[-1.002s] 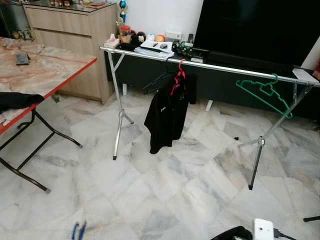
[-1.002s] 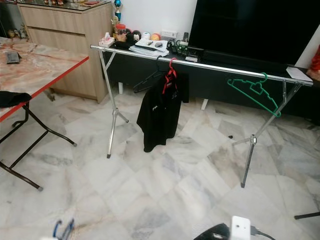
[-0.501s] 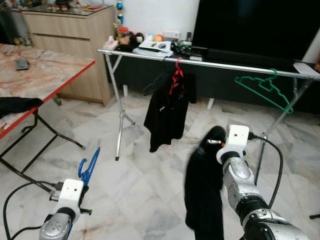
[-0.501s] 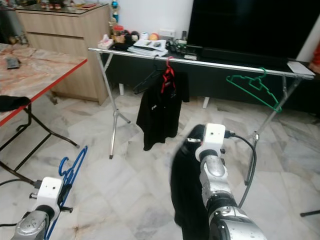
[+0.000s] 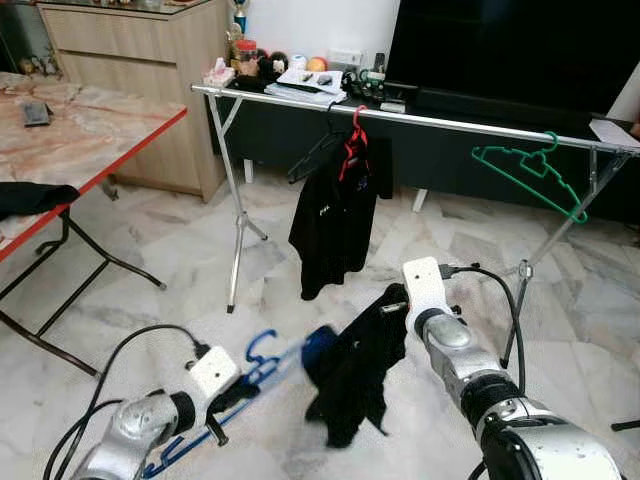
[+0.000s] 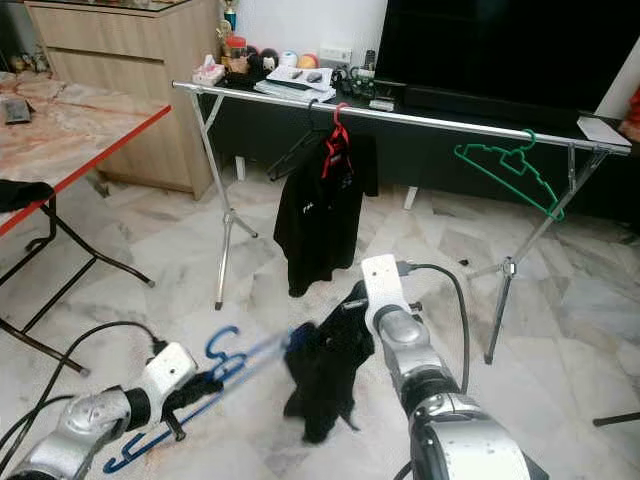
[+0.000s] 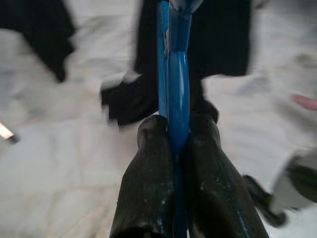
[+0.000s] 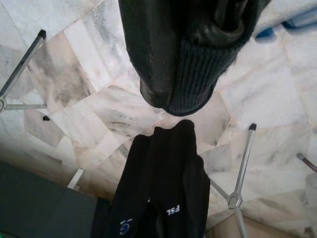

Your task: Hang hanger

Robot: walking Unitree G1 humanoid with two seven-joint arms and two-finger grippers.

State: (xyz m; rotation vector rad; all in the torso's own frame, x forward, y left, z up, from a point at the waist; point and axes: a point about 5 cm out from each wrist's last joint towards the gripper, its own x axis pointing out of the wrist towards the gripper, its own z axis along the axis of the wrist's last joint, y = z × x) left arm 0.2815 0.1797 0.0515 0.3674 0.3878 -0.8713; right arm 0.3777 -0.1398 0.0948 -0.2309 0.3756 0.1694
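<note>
Currently I hold blue plastic hanger (image 7: 177,84) clamped in left gripper (image 7: 179,148); right gripper (image 5: 392,304) pinches black garment (image 5: 350,370) for threading.

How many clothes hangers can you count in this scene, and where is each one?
4: a blue hanger in the left gripper; on the rack rail, a black hanger, a red hanger carrying a shirt, and a green hanger.
</note>
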